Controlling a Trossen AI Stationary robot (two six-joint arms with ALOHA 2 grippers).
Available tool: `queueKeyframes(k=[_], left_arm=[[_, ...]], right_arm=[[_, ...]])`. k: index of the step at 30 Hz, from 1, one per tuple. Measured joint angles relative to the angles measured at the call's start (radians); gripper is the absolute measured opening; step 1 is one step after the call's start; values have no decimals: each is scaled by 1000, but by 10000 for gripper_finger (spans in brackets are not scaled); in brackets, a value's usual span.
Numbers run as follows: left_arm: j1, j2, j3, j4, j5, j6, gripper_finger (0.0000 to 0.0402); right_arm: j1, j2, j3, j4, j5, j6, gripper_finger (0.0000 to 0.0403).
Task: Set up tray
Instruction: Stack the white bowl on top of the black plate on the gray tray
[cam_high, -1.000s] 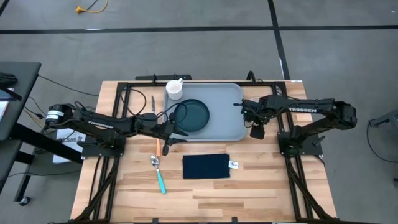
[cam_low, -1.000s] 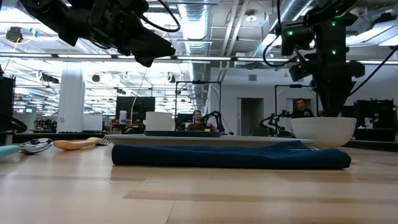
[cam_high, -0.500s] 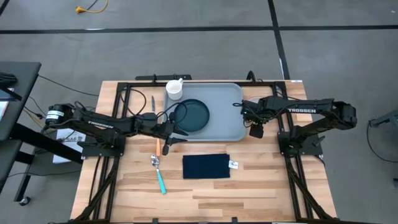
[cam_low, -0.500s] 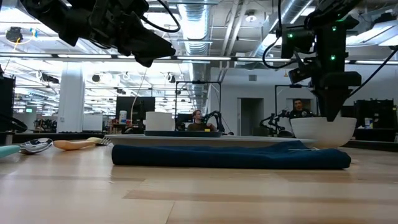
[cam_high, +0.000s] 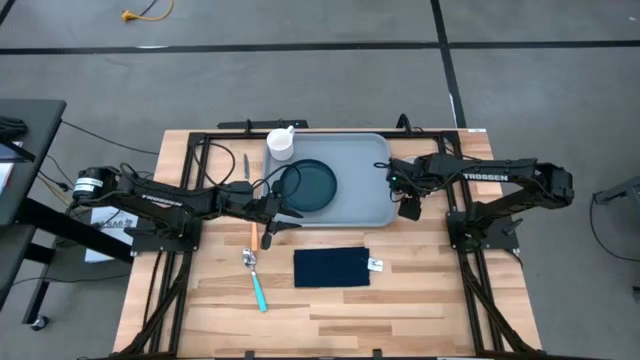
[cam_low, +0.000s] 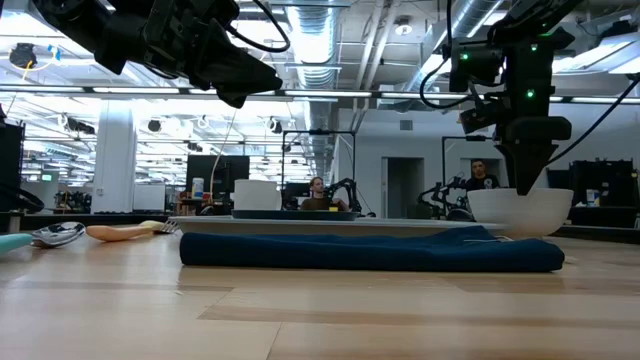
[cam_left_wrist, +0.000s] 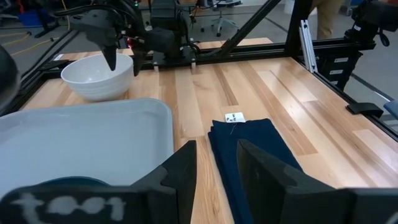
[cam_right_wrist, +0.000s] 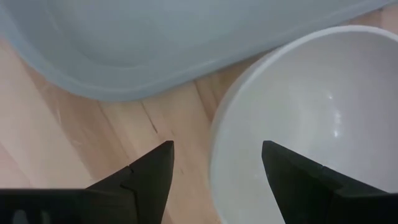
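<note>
Change over the last second: right claw has dropped a bit and edged in. In the low view its tips now hang right at the rim of the white bowl, where before they sat higher. Its fingers are a little over half open. From the right wrist view they straddle the bowl's rim, one finger outside over bare wood and the other over the bowl's inside. I see no contact yet, and nothing is pinched.

My read: this is the approach to pick up the bowl, with closing on the rim next. The bowl is not on the tray yet.

The tray lies just beside the right claw, toward the table's middle. Its rounded corner is close to the bowl, but I can't tell whether they touch. The teal plate already sits on the tray, on the side far from this claw. A white mug is at the tray's far corner.

The left claw hasn't moved. It hovers near the tray's other end, its fingers partly apart with nothing between them. The navy napkin lies just ahead of it on the wood.

Writing: "TROSSEN" in white on the right arm, and the same mark on the left arm, though too small there to read surely. The napkin has a small white tag, unreadable.
</note>
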Motion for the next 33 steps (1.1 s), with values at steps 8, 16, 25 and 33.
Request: queueKeyframes(k=[8,16,25,33], left_arm=[[0,0,0,0,0,0,105],[0,0,0,0,0,0,105],[0,0,0,0,0,-1,105],[0,0,0,0,0,-2,105]], right_arm=[[-49,0,0,4,0,-1,237],[-65,0,-13,20,-2,-5,237],[-65,1,-67,36,-1,-11,191],[-65,1,-67,36,-1,-12,76]])
